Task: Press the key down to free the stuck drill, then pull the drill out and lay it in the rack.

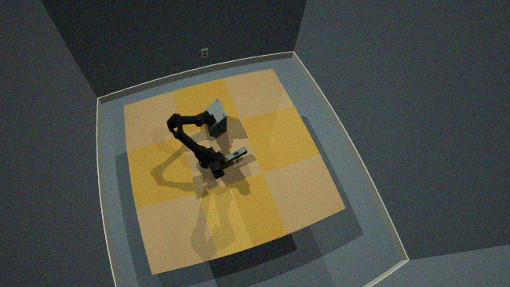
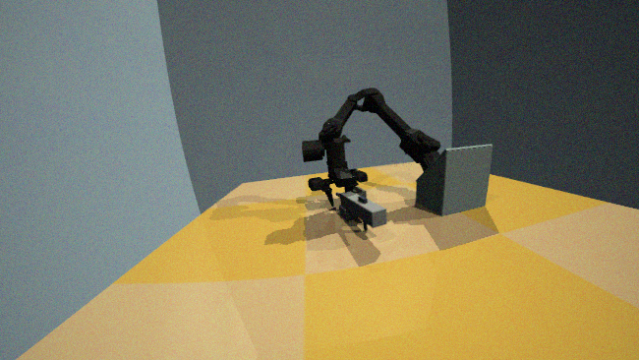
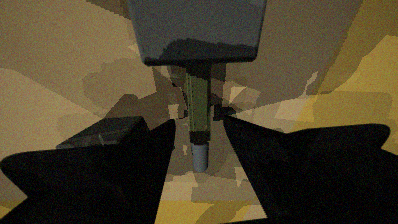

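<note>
A long grey block (image 1: 242, 150) (image 2: 377, 216) (image 3: 197, 25) stands raised on thin dark legs. A small dark piece (image 1: 236, 153) (image 2: 363, 199), perhaps the key, sits on its top. In the wrist view the drill (image 3: 199, 102), olive green with a grey end, sticks out from under the block toward the gripper. My gripper (image 2: 342, 201) (image 3: 199, 121) is part open, one finger on each side of the drill, with gaps between them and it. I cannot tell the rack for certain.
A dark block (image 3: 107, 132) lies beside the left finger in the wrist view; I cannot tell what it is. A big grey slanted box (image 1: 220, 111) (image 2: 467, 179) stands behind the arm's base. The table (image 1: 290, 196) (image 2: 393, 305) is a yellow and tan check.
</note>
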{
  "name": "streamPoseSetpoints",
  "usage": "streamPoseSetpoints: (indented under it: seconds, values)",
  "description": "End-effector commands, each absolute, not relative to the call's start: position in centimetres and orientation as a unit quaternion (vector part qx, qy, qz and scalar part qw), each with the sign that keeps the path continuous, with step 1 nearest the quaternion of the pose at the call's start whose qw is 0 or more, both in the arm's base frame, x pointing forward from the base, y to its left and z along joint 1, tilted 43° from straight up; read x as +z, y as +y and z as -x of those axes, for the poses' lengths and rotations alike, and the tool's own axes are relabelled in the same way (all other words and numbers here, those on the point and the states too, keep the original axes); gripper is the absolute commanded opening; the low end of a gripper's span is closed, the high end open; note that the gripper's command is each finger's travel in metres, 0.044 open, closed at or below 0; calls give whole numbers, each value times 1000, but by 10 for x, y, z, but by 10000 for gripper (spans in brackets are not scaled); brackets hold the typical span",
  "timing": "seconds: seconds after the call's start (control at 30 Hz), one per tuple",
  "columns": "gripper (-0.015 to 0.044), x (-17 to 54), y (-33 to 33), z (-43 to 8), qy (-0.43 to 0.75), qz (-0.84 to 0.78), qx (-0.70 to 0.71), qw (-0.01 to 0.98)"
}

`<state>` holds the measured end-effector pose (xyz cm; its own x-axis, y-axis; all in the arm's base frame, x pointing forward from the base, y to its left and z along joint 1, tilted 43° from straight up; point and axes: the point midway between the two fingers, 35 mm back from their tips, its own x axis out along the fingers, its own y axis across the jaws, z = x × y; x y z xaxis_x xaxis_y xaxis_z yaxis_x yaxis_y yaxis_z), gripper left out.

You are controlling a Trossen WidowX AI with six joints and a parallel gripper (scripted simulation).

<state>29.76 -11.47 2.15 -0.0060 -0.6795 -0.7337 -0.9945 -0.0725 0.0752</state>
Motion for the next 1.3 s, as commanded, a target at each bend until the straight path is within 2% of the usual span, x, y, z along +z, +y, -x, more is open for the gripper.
streamPoseSetpoints:
  seconds: [0.0,0.13,0.23,1.27]
  values:
    - [125,22,-115,-298,634,660,317,249]
    - [20,22,-115,-298,634,660,317,249]
    - [0,22,-115,-298,634,660,317,249]
    - [0,34,-125,-298,636,658,318,249]
